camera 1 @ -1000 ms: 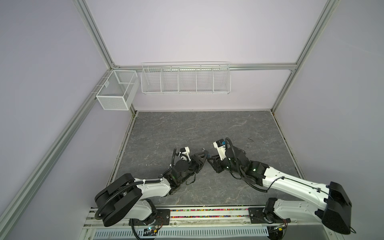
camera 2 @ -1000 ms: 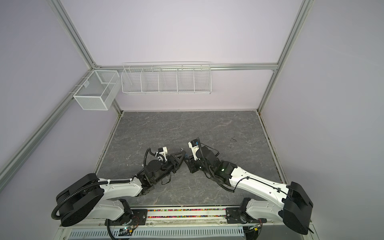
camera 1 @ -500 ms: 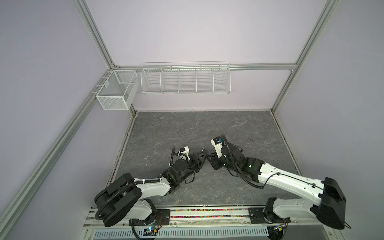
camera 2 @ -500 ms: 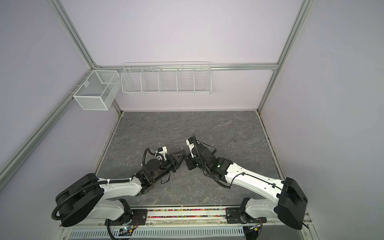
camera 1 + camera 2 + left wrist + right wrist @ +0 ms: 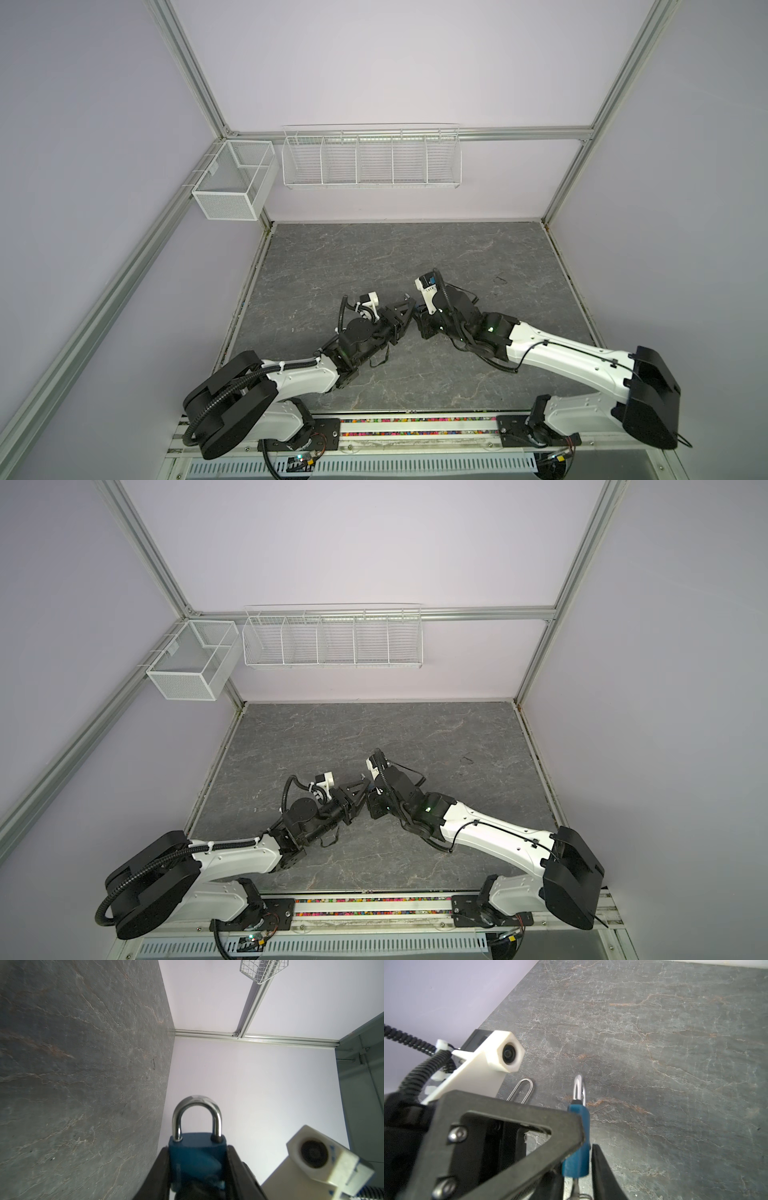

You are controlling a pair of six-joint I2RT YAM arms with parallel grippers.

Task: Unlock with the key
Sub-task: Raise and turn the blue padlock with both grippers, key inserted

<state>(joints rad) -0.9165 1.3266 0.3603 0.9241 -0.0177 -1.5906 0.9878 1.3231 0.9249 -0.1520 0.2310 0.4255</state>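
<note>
Padlock (image 5: 196, 1157), blue with a steel shackle (image 5: 196, 1103), sits clamped in the left gripper (image 5: 197, 1150). The jaws press on opposite sides of the body. The shackle sticks out past their tips, with both legs seated in the body. In both top views the padlock is held above the dark surface (image 5: 374, 257), almost wholly hidden where the two grippers meet tip to tip.

The right gripper (image 5: 419, 321) faces the padlock from the end opposite the shackle. In the right wrist view one black finger (image 5: 602, 1169) stands just beside the padlock's body. A strip of bright metal, seemingly the key (image 5: 576, 1187), shows right at the padlock's underside. The other finger is hidden behind the left gripper, so it cannot be told whether the right jaws are closed on the key.

A wire loop (image 5: 522, 1089) lies on the surface beyond the padlock, apart from it.
</note>
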